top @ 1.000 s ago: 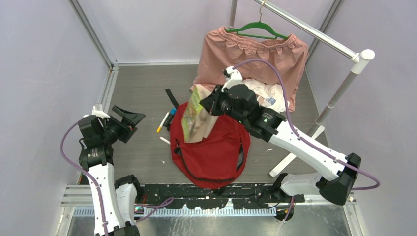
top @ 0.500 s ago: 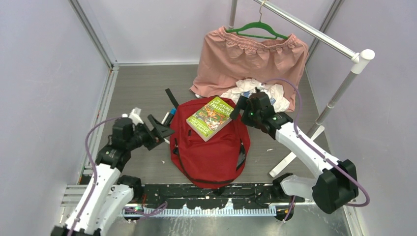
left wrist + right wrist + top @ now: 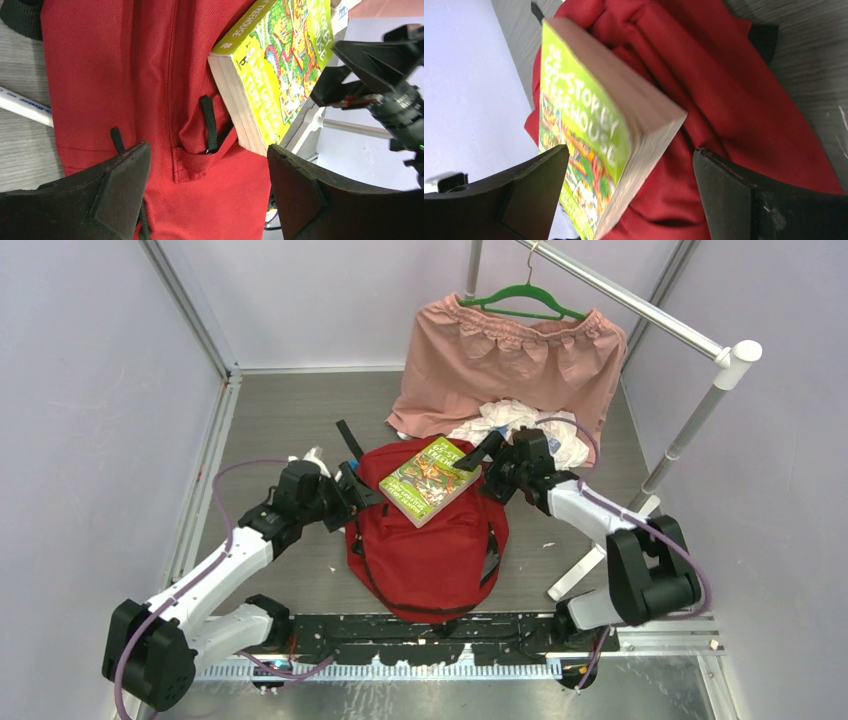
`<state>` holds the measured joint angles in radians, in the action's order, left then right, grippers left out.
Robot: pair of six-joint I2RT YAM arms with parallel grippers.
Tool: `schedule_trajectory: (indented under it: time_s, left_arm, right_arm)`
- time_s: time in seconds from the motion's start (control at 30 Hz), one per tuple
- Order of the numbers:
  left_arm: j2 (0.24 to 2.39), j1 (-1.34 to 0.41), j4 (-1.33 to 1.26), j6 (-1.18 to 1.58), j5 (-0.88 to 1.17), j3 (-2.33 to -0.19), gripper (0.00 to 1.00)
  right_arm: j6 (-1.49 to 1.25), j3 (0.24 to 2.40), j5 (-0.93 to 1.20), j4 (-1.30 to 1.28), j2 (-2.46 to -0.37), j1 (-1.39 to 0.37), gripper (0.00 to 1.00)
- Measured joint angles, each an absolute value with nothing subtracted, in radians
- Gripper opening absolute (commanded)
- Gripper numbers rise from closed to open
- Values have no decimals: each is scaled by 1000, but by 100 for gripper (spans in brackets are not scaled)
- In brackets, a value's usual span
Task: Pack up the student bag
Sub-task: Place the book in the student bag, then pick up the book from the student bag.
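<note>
Left arm is swinging in beside the student bag, lying flat between both arms, book sitting loose on its top end, left gripper and right gripper both gaping empty, so worth spreading its opening before nudging book in.

We are finding the green book covering the top of the student bag, hiding the fabric beneath. In the left wrist view a white pen is running off the left edge, its print too small for reading. The right wrist view is blurring the book's cover.
</note>
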<state>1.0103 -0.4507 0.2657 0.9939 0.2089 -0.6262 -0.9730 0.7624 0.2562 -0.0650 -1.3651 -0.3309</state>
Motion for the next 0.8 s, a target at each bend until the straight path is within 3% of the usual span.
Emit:
schedule_trajectory:
  time_s: [0.1,0.3,0.37,0.6,0.8]
  left_arm:
    - [1011,-452,244,997,201,-627,87]
    - [1014,-452,231,997,184,-627,87]
    - [1020,-452,226,998,183,-627,87]
    - [1039,-452,220,1016,183,-626,89]
    - [1026,-453,220,1033,182,-625,90]
  right_arm:
    - [-1029,752,304,41,-1462,-313,96]
    - [-1082,739,353,179,-1535,-310,62]
    - [-1088,739,358,196,-1538,-308,55]
    - [-1075,738,342,199,-1533,-307,41]
    - [-1011,749,292,125,-1460,-308,39]
